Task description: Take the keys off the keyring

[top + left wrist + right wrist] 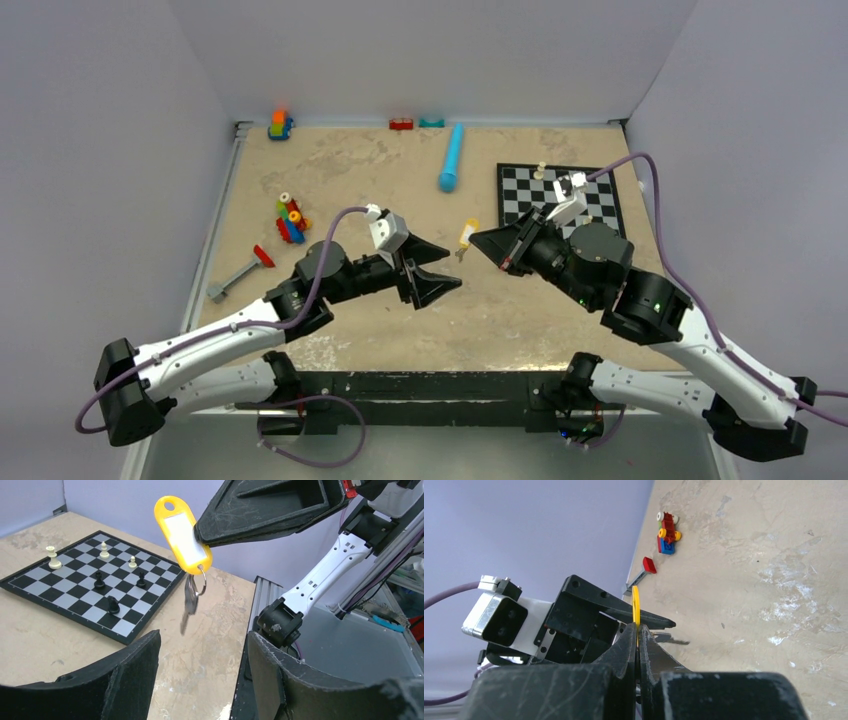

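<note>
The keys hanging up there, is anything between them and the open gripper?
No, nothing visible. The keys dangle in open air below the yellow tag pinched by the right gripper; the open left gripper faces them across a bare gap.

**Key tag**: glossy yellow plastic with a white, paper-like insert.
**Keyring**: bright polished metal.
**Keys**: dull grey metal; blurred, so no finer finish can be made out.
**Right hand**: fingers of matt black plastic, finely scratched.
**Left hand**: fingers of matt black plastic, rough and grainy along the edges.
**Counter**: matt, pale, stone-like surface, scuffed with whitish patches.
**Chessboard**, at the far right corner of the counter: smooth, with a faint sheen.
**Right arm link**: smooth white plastic, semi-gloss.
</note>
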Tool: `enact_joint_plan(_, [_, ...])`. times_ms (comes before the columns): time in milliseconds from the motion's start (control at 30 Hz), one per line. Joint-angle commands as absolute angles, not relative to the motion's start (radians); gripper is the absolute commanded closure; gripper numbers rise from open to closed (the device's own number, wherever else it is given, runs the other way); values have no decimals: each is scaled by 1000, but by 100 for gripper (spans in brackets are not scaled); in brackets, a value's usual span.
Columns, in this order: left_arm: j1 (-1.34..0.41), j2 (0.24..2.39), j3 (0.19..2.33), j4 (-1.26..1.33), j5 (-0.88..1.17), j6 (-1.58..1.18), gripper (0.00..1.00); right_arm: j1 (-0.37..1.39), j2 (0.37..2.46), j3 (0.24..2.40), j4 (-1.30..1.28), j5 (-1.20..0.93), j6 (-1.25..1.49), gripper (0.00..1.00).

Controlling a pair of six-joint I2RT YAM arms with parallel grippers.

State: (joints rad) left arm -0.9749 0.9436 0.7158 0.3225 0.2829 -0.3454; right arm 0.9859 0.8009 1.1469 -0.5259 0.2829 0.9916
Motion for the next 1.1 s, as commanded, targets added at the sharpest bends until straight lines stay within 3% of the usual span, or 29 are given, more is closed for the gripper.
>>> enact_joint_plan(0, [-993,965,748,444,244,-303,33,983,801,1192,-543,330,1005,100])
enact_joint_plan(467, [-1030,1058,796,523,199,-273,41,983,794,1193,-545,331,1011,100])
enact_joint_plan(833, [-1031,1077,821,519,226,-275,79,983,787,1195,-549,336,1011,100])
enact_joint_plan(1067, [-1031,1060,824,486,242,-294,80,983,779,1201,-554,352,1009,100])
